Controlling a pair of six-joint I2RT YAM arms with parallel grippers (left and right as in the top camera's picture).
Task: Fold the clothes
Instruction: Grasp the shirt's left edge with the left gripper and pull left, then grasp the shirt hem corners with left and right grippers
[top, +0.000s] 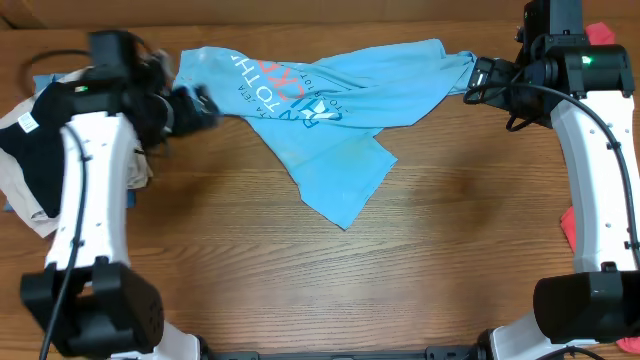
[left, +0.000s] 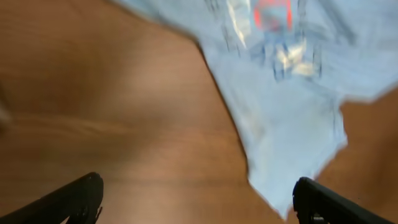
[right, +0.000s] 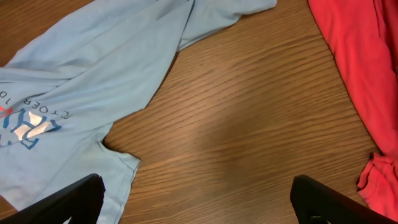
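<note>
Both claws stand wide and hold nothing. The left claw (left: 198, 190) shows its dark fingers far apart at the bottom corners of its wrist view, with bare wood between them. The right claw (right: 196, 186) looks the same in its own view.

Only the overhead view takes in the whole light blue T-shirt (top: 330, 110). It lies rumpled along the far side of the table (top: 420, 290), lettering in red and white across it, with one flap running down toward the middle. The left wrist view is blurred and gives just that pointed flap and a smear of red print. The right wrist view is sharp. It shows a hem corner, a sleeve end, and a red cloth (right: 354, 74) at the right edge, which overhead appears only as scraps by the right arm. Overhead alone shows the heap of black and beige garments (top: 30, 150) at the left edge.

Each arm rises from its base at the near edge and bends inward. The left claw is beside the shirt's left end and the right claw beside its right end; whether either touches the cloth I cannot tell.

Between the two bases the near half of the table is bare wood, below the flap's lowest corner.
</note>
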